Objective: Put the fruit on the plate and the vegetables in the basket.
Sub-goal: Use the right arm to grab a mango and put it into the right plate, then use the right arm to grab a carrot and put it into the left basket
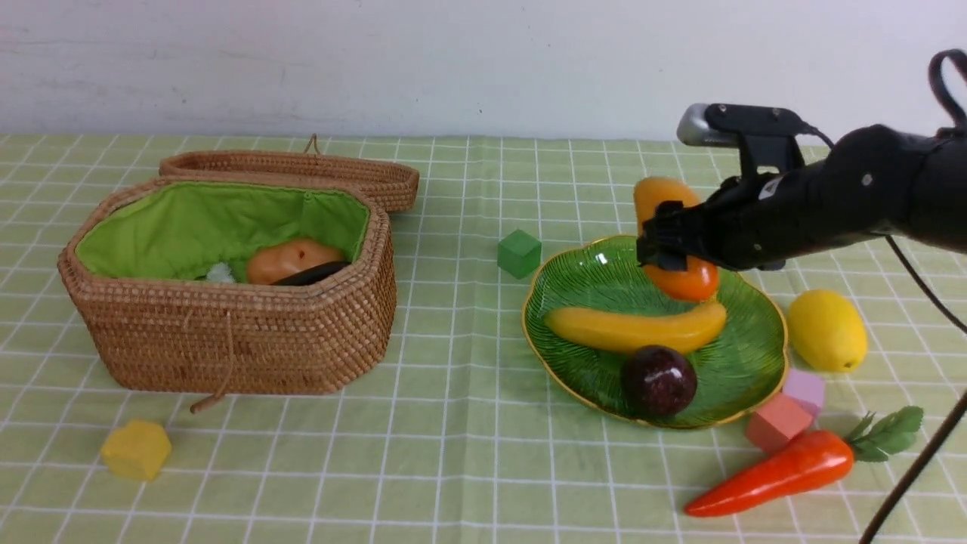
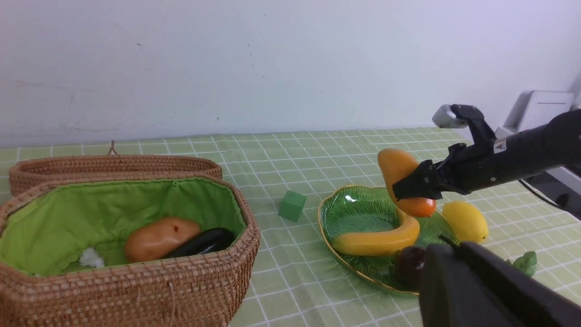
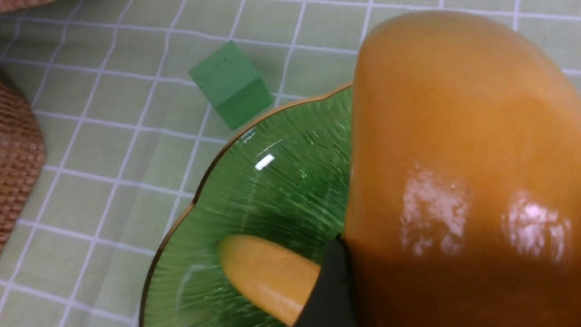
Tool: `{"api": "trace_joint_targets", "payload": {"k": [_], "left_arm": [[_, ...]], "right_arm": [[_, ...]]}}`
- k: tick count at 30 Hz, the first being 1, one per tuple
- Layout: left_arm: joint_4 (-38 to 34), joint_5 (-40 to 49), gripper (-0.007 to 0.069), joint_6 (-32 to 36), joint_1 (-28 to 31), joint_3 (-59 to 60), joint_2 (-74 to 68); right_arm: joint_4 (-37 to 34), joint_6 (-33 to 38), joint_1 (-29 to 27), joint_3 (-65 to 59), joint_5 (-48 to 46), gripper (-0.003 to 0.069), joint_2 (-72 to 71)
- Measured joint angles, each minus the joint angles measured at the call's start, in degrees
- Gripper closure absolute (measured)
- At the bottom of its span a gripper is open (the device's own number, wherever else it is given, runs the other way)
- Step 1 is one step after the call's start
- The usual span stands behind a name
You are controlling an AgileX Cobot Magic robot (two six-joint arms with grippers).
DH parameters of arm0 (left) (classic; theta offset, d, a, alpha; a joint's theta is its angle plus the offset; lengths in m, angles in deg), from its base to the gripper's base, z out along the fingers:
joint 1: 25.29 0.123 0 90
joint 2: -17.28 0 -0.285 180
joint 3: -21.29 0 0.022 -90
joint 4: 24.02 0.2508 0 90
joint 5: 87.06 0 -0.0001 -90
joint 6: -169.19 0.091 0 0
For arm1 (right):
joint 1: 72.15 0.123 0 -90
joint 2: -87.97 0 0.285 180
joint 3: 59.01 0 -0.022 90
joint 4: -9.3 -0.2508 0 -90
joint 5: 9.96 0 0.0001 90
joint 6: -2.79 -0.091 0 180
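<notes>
While the right fingers [image 1: 666, 240] are wide open around the mango [image 1: 686, 281], the fruit hangs tilted over the far right part of the plate [image 1: 582, 279]. Whether its lower end touches the banana [image 1: 634, 330] cannot be determined. The banana lies across the middle of the plate, and the mangosteen [image 1: 659, 380] sits by the near rim. The lemon [image 1: 827, 330] rests on the desk [image 1: 468, 453], just right of the plate. The carrot [image 1: 778, 472] lies nearer, beside a pink block [image 1: 776, 421]. A green block [image 1: 519, 253] stands just left of the plate's far edge. Well to the left, the open basket [image 1: 227, 340] holds the potato [image 1: 291, 261] and the eggplant [image 1: 313, 273]. The left fingers [image 2: 472, 281] show only as a dark shape, so their opening cannot be determined.
</notes>
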Motion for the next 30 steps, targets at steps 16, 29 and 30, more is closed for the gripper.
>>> {"api": "trace_joint_targets", "payload": {"k": [16, 29, 30], "left_arm": [[-0.3, 3.3, 0.0636, -0.1, 0.0, 0.0, 0.0], [-10.6, 3.7, 0.0633, 10.3, 0.0, 0.0, 0.0], [-11.8, 3.8, 0.0632, 11.6, 0.0, 0.0, 0.0]], "right_arm": [[-3.0, 0.0, 0.0, 0.0, 0.0, -0.0015, -0.5], [9.0, 2.2, 0.0, 0.1, -29.3, 0.0341, -19.7], [9.9, 3.2, 0.0, 0.1, -32.0, 0.0370, -20.4]]}}
